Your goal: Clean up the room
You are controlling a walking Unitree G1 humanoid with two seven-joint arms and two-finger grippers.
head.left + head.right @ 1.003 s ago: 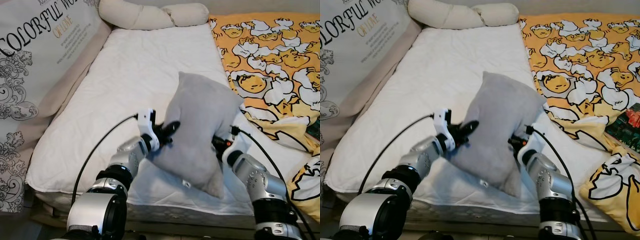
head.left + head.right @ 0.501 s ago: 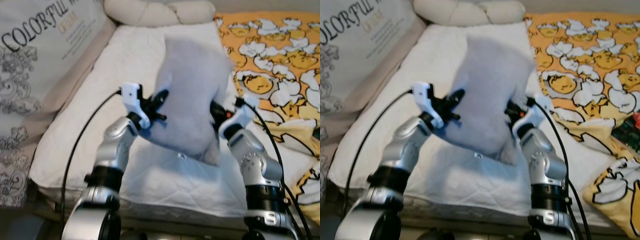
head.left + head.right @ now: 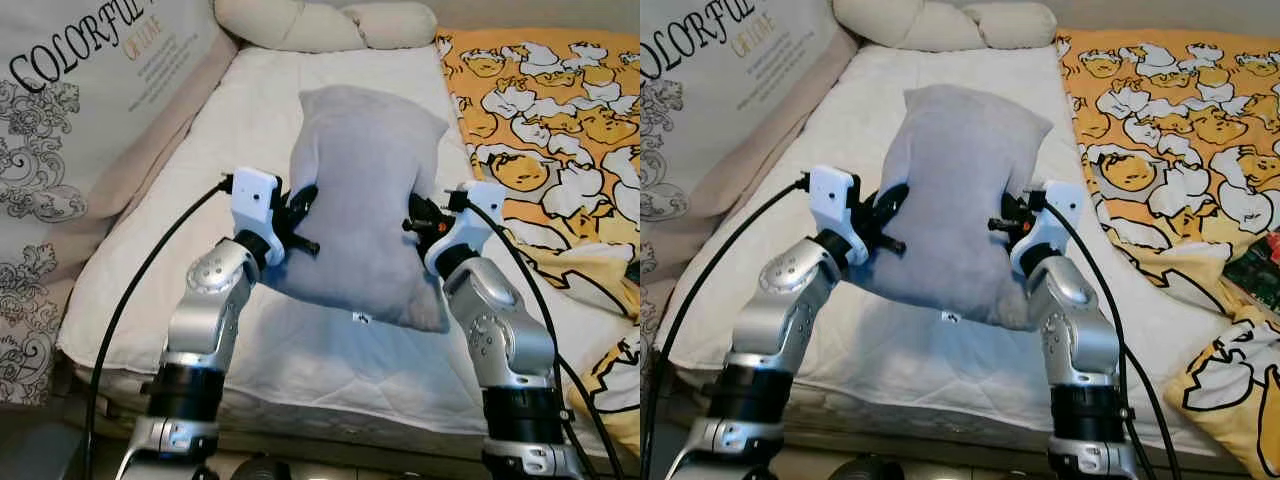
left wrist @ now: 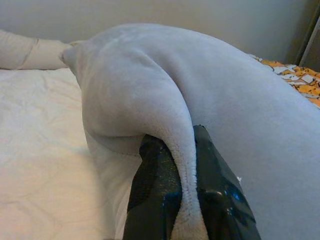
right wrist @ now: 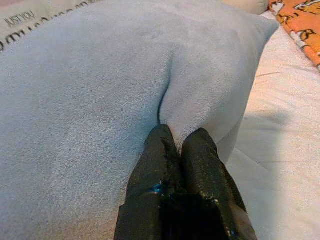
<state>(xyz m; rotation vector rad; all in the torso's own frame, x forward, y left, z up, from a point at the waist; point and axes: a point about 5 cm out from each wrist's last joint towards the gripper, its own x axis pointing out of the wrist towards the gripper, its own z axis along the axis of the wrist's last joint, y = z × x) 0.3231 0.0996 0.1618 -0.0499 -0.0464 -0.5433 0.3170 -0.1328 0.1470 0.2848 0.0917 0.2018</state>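
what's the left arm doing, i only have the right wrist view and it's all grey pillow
Observer: The left gripper has its fingers pinched on a fold of the grey pillow, on the side opposite yours.
Operator: is the pillow off the bed
Observer: Mostly, I think; it is held up between both arms above the white mattress, though its lowest corner may touch.
Operator: what's beyond it
Observer: A cream bolster lies at the head of the bed, and a yellow patterned blanket lies on the robot's right.
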